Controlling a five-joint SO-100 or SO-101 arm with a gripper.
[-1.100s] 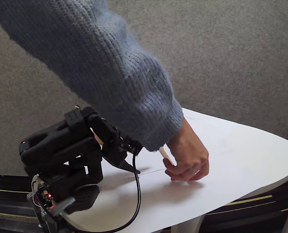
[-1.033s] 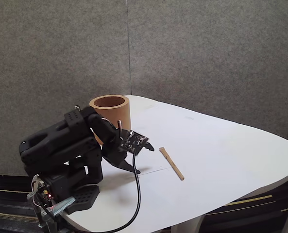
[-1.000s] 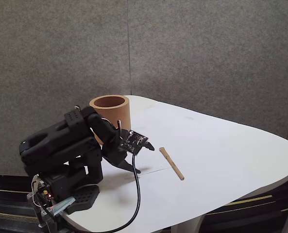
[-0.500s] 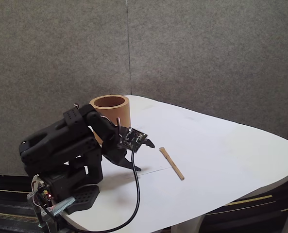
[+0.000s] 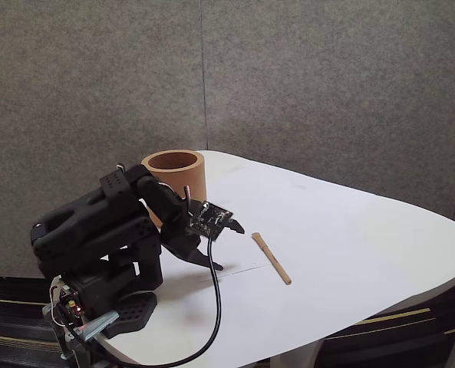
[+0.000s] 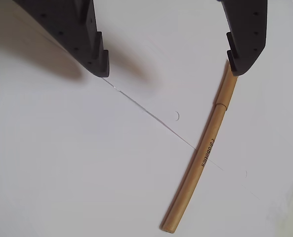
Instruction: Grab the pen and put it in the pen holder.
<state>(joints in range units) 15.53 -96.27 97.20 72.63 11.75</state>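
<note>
The pen [image 5: 271, 259] is a thin tan stick lying flat on the white table [image 5: 350, 245], just right of the arm. In the wrist view the pen [image 6: 200, 158] runs from the bottom centre up to the right finger's tip, and its upper end is hidden behind that finger. My gripper [image 5: 225, 247] hangs low over the table, left of the pen, open with nothing between its fingers. In the wrist view the gripper [image 6: 169, 69] has its jaws wide apart. The pen holder [image 5: 177, 184], a terracotta cup, stands upright behind the arm.
A black cable [image 5: 215, 314] drops from the gripper and curls along the table's front edge. The arm's base [image 5: 104, 307] sits at the table's left end. A grey panel wall [image 5: 327, 92] stands behind. Open tabletop stretches to the right.
A person's sleeve and hand that reached over the table and the pen are gone. The gripper has hardly moved; pen and cup lie as before.
</note>
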